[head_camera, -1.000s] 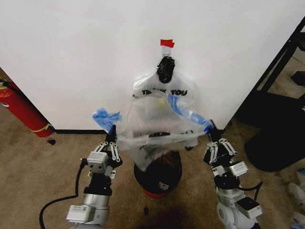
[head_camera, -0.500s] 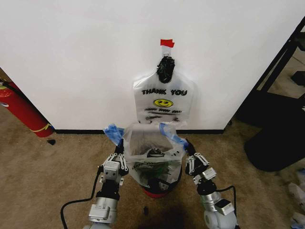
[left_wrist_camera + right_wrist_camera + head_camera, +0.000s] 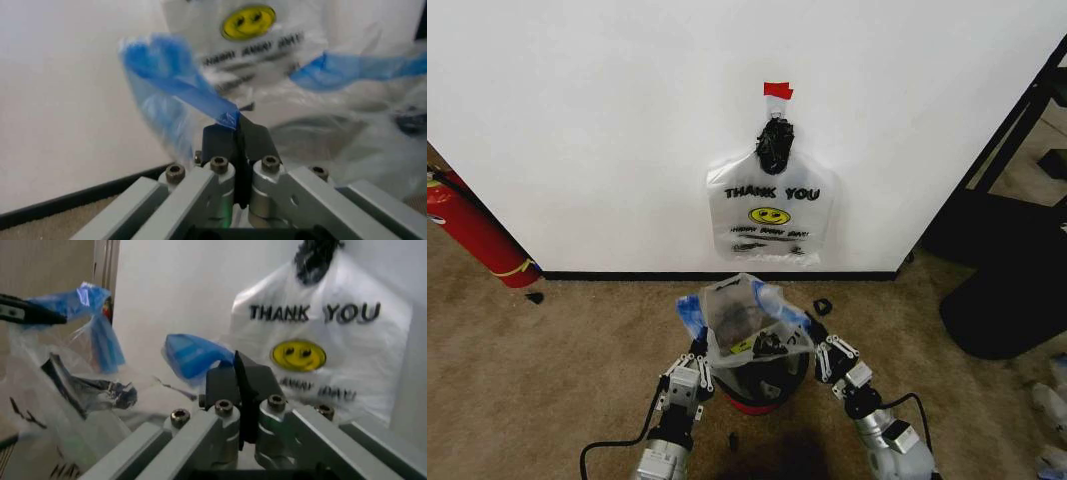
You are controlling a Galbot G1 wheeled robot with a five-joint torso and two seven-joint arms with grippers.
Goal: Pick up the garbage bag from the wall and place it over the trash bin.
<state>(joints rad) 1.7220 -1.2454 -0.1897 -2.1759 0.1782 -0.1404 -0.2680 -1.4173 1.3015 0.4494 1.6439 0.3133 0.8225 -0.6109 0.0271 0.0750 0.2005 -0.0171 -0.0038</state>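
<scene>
Over trash bin (image 3: 757, 385): left tool (image 3: 237, 125), right tool (image 3: 239, 371) pinching garbage bag (image 3: 747, 325) handles.

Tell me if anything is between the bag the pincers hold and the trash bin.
Nothing visible. The left pincer and right pincer each pinch a blue handle, and the garbage bag already hangs directly over the black wire-mesh trash bin, its plastic draped against it.

Two garbage bags (image 3: 742, 330) (image 3: 771, 210), one trash bin (image 3: 757, 390), one fire extinguisher (image 3: 472, 232), two end effectors (image 3: 689, 352) (image 3: 819, 338).
</scene>
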